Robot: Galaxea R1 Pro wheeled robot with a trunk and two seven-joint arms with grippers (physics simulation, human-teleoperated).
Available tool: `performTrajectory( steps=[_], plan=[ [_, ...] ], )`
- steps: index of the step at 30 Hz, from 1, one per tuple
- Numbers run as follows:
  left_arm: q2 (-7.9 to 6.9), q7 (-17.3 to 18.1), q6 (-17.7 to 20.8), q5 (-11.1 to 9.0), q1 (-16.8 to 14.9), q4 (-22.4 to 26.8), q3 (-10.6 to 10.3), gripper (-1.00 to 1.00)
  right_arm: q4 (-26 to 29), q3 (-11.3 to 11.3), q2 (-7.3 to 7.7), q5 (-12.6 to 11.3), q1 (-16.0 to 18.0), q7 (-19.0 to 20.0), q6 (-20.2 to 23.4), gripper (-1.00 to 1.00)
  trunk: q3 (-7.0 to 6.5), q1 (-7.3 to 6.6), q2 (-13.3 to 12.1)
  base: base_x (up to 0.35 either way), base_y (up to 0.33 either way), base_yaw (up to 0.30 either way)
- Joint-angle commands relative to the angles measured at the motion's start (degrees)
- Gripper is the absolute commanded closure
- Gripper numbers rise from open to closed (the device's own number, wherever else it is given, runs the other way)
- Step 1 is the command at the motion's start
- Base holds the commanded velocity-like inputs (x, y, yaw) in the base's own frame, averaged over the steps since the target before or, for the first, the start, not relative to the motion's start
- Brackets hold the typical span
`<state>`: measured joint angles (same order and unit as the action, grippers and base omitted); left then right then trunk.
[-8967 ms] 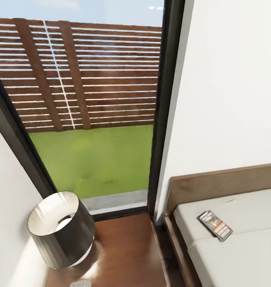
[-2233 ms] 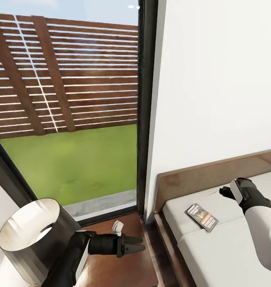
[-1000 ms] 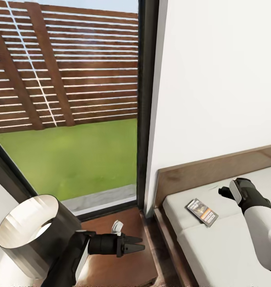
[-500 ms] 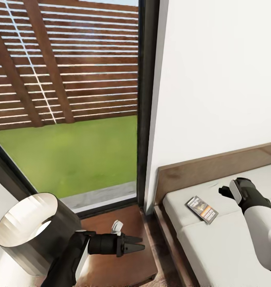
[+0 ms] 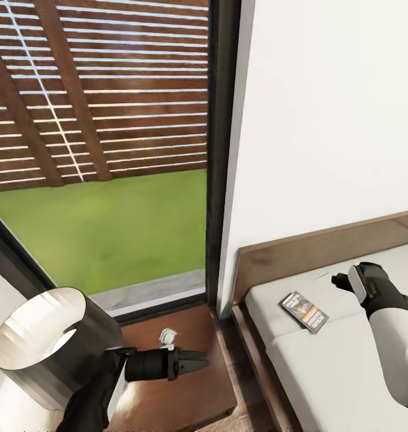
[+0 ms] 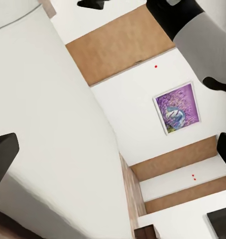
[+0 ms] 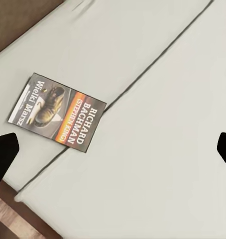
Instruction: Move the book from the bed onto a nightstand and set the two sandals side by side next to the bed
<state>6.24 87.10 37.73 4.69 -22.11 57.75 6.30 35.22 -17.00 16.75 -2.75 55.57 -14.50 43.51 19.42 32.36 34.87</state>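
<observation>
The book [image 5: 304,311] lies flat on the white mattress of the bed [image 5: 348,384], near the brown headboard [image 5: 288,264]; its dark cover and orange band show clearly in the right wrist view [image 7: 58,114]. My right gripper [image 5: 341,281] hovers over the mattress just right of the book, open, its fingertips [image 7: 3,154] far apart with nothing between them. My left gripper [image 5: 198,362] hangs open over the glossy brown nightstand [image 5: 192,396], pointing toward the bed. The sandals are on the nightstand, by my left gripper.
A dark drum-shade lamp [image 5: 42,342] stands on the nightstand's left part, close to my left arm. Behind it rises a tall dark-framed window [image 5: 219,150] onto grass and a slatted fence. A white wall backs the headboard. A purple picture [image 6: 175,108] hangs on a far wall.
The head camera has shifted slightly. My left gripper has drawn back a little toward the lamp. The right arm and the book stay where they were.
</observation>
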Motion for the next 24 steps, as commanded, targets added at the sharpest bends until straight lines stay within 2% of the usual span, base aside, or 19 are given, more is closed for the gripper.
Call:
performTrajectory(
  steps=[1,13,17,21,24],
  plan=[
    [-0.02,0.84,0.60,0.49,-0.04,0.03,0.47,-1.00,0.06,-0.04,0.00,-0.29,0.05,-0.29,0.23,-1.00,0.18,0.02,0.08,0.000,0.000,0.000],
    [-0.08,1.74,0.54,0.54,-0.04,0.00,0.89,-1.00,0.11,0.08,-0.05,-0.27,0.03,-0.09,-0.16,-1.00,1.27,0.02,0.08,0.000,0.000,0.000],
    [-0.64,2.22,0.58,0.42,-0.04,0.00,1.40,-1.00,0.13,0.10,-0.05,-0.32,0.06,-0.09,-0.18,-1.00,1.64,0.02,0.08,0.000,0.000,0.000],
    [-1.18,2.90,0.60,-1.07,-0.04,0.03,2.82,-1.00,0.19,0.13,-0.05,-0.31,0.06,-0.21,-0.12,-1.00,2.01,0.02,0.08,0.000,0.000,0.000],
    [-1.29,2.90,0.49,-2.47,-0.04,0.16,3.05,-1.00,0.20,0.06,-0.05,-0.27,0.06,-0.13,-0.09,-1.00,2.28,0.02,0.08,0.000,0.000,0.000]
  ],
)
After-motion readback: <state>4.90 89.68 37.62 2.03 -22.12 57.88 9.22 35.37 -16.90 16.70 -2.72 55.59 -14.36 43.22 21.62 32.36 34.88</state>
